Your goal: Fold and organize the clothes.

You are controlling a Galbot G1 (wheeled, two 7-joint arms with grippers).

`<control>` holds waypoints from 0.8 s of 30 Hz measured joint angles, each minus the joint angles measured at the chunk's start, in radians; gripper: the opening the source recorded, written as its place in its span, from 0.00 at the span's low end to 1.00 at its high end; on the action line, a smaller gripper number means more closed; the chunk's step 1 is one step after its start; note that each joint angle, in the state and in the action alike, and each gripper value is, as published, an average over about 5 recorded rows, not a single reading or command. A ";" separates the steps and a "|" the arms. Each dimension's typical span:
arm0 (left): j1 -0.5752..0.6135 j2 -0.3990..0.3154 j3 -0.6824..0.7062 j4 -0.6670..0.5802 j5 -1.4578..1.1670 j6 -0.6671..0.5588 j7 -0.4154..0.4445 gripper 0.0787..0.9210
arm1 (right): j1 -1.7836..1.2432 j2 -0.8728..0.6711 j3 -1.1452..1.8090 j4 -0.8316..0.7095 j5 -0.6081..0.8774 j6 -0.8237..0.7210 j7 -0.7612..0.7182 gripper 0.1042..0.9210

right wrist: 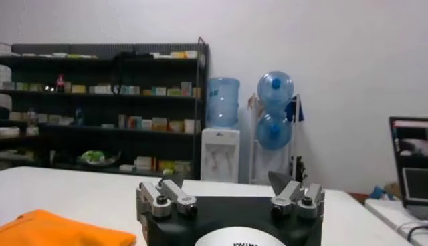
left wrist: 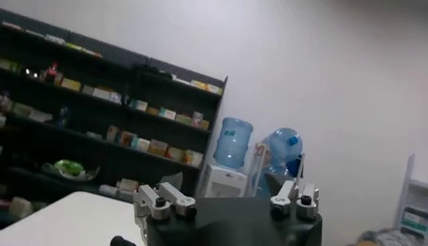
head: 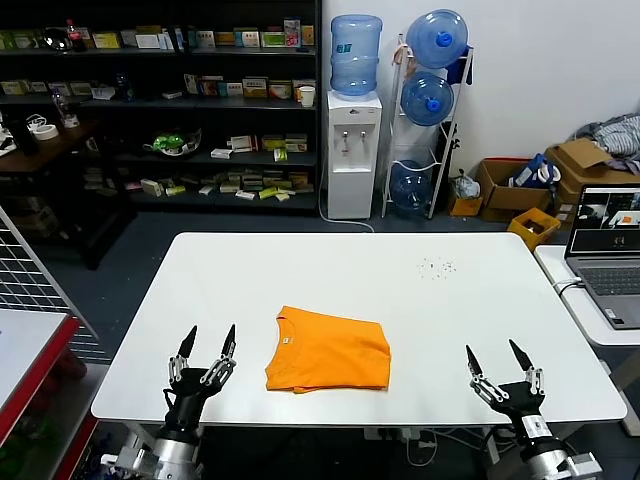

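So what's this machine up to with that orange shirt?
It is tidying clothes. The orange T-shirt lies folded into a neat rectangle near the front of the white table, and nothing is touching it. The left pincer rests open at the table's front edge, left of the shirt; the right pincer sits open near the front right corner.

- No text, brand, number or sign can be read in any of the views.
- The white neck label (head: 288, 339) on the orange T-shirt (head: 328, 363) is too small to make out.
- The packages on the shelves (head: 200, 100) show no legible print.
- The laptop screen (head: 610, 218) shows windows only, nothing readable.
- Lettering at the edge of the right wrist view is cut off and illegible.
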 measured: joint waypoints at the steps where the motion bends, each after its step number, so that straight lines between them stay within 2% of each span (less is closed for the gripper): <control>1: 0.009 -0.010 -0.006 0.001 0.010 -0.012 0.010 0.88 | -0.002 0.015 0.004 -0.002 -0.011 0.014 -0.003 0.88; 12: 0.077 -0.081 -0.042 0.017 0.083 -0.102 0.077 0.88 | -0.005 0.120 0.039 -0.009 -0.091 0.112 -0.048 0.88; 24: 0.101 -0.108 -0.058 0.034 0.113 -0.138 0.103 0.88 | -0.012 0.166 0.059 -0.011 -0.132 0.145 -0.074 0.88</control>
